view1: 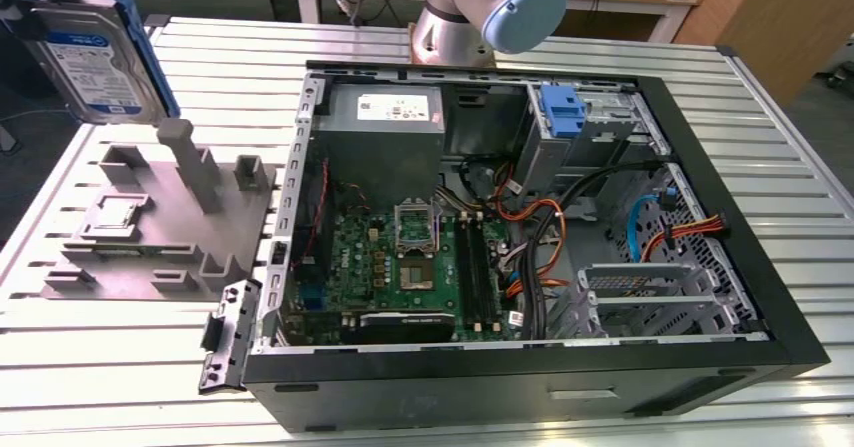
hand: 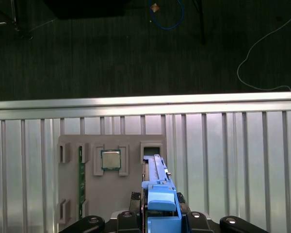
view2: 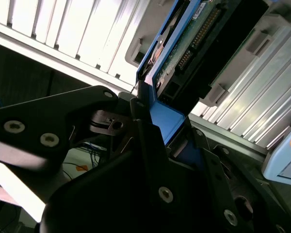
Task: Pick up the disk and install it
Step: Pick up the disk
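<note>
The gripper (hand: 161,216) is closed tight on the blue rail (hand: 159,196) of the disk (view1: 91,62), which hangs upright above the grey fixture (view1: 160,217), at ten o'clock from the computer case (view1: 787,327). A steady, untilted carry should prevent slipping.

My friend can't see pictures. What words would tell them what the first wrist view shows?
The robot's black hand grips a silver hard drive with blue plastic side rails, seen edge-on, over a grey plastic holder tray on a ribbed metal table. The tray holds a square silver processor chip and a thin green memory stick.
</note>
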You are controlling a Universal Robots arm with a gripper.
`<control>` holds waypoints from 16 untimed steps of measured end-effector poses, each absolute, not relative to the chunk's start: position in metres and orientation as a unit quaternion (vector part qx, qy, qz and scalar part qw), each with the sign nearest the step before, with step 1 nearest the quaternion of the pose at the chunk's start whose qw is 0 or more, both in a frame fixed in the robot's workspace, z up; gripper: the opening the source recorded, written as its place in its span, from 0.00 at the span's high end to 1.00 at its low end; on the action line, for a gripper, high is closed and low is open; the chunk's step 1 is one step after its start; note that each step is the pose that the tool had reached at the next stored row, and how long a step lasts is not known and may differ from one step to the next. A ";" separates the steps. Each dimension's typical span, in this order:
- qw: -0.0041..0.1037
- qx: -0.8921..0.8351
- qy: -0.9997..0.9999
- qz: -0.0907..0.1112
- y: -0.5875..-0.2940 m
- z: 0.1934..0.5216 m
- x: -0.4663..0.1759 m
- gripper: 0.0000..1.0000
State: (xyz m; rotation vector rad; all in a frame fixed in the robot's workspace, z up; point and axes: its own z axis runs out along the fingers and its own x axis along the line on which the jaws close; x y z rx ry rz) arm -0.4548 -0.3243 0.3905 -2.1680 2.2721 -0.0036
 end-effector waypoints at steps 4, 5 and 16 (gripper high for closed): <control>0.001 -0.690 0.723 -0.001 -0.324 0.394 -0.455 0.63; 0.001 -0.690 0.723 -0.001 -0.324 0.395 -0.455 0.63; 0.001 -0.690 0.723 -0.001 -0.324 0.398 -0.455 0.63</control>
